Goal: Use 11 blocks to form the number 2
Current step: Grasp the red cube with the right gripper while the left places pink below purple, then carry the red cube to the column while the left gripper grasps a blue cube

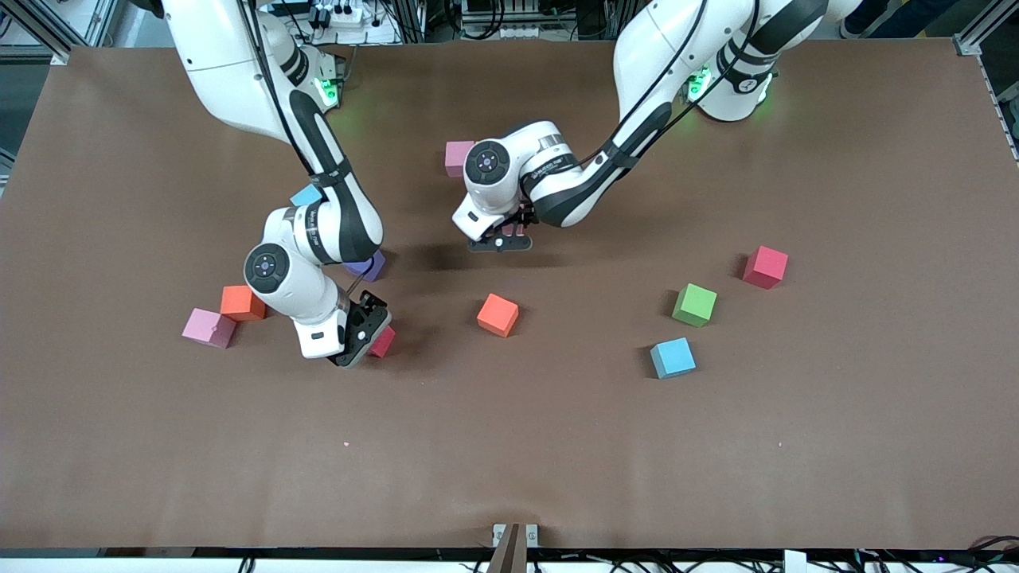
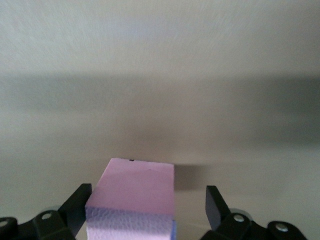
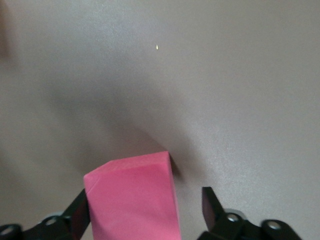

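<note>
Small plain cubes, scattered: green block point(image 1: 694, 305), cyan block point(image 1: 673, 357). Left gripper point(image 2: 147, 207) fingers apart around pale pink block point(image 2: 135, 192); right gripper point(image 3: 145, 207) fingers apart around deep pink block point(image 3: 132, 197).

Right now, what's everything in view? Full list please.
pink blocks: 3, pale pink; one by the left arm's wrist, one at the right arm's end beside an orange block, one between the left gripper's fingers
deep pink block: 1; between the right gripper's fingers
red block: 1; toward the left arm's end
orange blocks: 2; one mid-table, one at the right arm's end
blue blocks: 2; one nearer the camera than the green block, one partly hidden by the right arm
purple block: 1; partly under the right arm
green block: 1
table: 1, brown
left gripper: open
right gripper: open
</note>
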